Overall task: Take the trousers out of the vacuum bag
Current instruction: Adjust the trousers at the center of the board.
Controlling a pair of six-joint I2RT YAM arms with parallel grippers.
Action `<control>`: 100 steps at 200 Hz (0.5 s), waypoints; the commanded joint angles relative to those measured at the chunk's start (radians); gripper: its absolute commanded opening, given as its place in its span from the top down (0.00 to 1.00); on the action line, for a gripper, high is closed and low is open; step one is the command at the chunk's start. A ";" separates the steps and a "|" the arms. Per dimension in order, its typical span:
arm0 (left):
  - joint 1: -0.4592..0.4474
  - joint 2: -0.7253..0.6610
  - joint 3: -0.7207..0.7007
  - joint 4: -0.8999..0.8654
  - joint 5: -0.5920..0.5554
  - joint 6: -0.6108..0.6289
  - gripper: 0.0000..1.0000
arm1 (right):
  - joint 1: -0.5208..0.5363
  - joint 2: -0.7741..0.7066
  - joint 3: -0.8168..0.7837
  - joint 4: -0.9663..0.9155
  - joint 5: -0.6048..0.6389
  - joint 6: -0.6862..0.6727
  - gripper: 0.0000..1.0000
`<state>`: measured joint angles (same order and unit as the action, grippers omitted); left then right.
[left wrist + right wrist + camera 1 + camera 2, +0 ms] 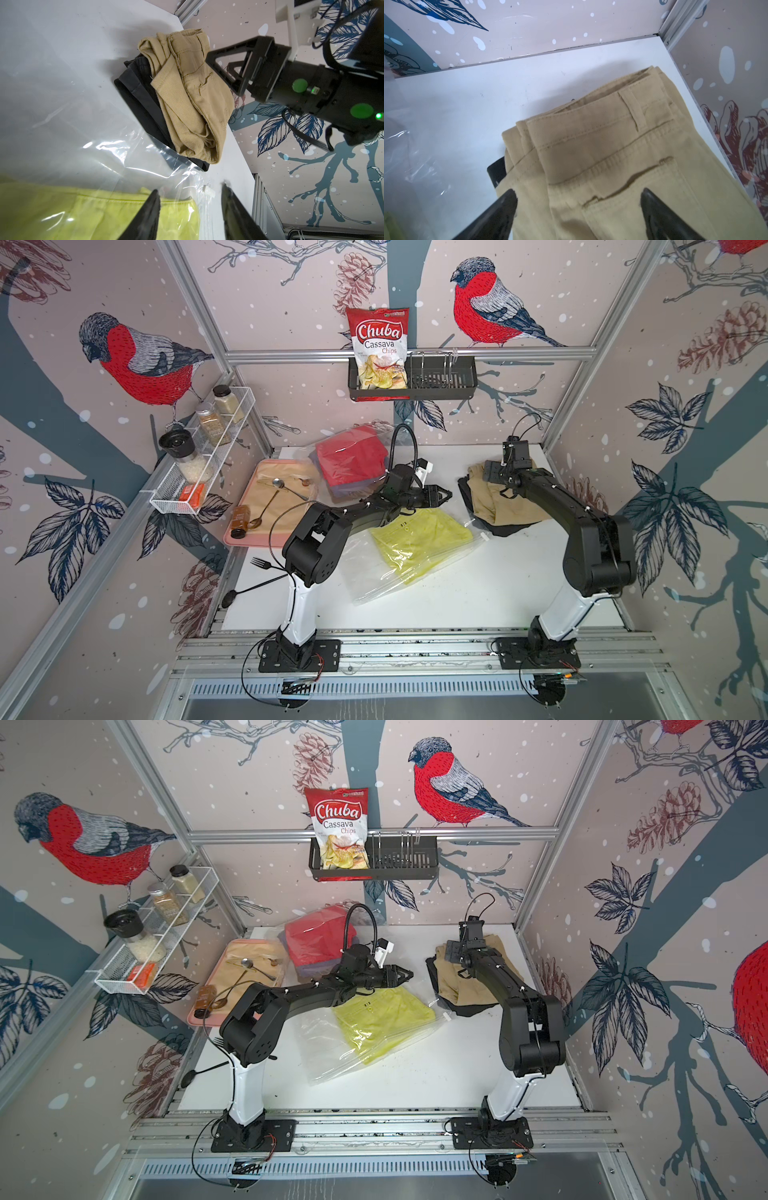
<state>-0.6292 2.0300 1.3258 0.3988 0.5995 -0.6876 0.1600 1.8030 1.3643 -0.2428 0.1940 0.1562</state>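
The clear vacuum bag [374, 572] lies mid-table with bright yellow trousers [419, 543] inside. My left gripper [445, 494] is open well above the bag's far edge; in the left wrist view its fingertips [154, 199] straddle the plastic [104, 135] over the yellow trousers [83, 212] without gripping it. Red trousers [353, 456] on a purple pair sit under clear plastic at the back. Tan trousers [498, 497] lie on black trousers [469, 493] at the right, outside the bag. My right gripper [578, 193] is open close over the tan trousers [602, 145].
A pink tray [232, 537] with a beige mat, spoons and a bottle sits at the left. A fork [259, 563] and a black spoon lie by the left edge. A wire shelf [199, 472] holds jars. A wall basket [440, 381] holds a chips packet [378, 348].
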 commanded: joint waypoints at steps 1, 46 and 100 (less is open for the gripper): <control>0.006 -0.014 -0.009 0.004 -0.010 0.021 0.49 | -0.008 0.070 0.058 -0.007 -0.049 -0.033 0.09; 0.016 -0.015 -0.019 -0.013 -0.019 0.035 0.49 | 0.000 0.181 0.110 0.005 -0.027 -0.059 0.12; 0.018 -0.016 -0.026 -0.010 -0.016 0.032 0.49 | 0.003 0.157 0.088 0.048 0.047 -0.081 0.61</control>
<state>-0.6132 2.0224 1.3033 0.3786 0.5770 -0.6727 0.1635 1.9812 1.4590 -0.2329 0.1917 0.1001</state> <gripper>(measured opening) 0.515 0.505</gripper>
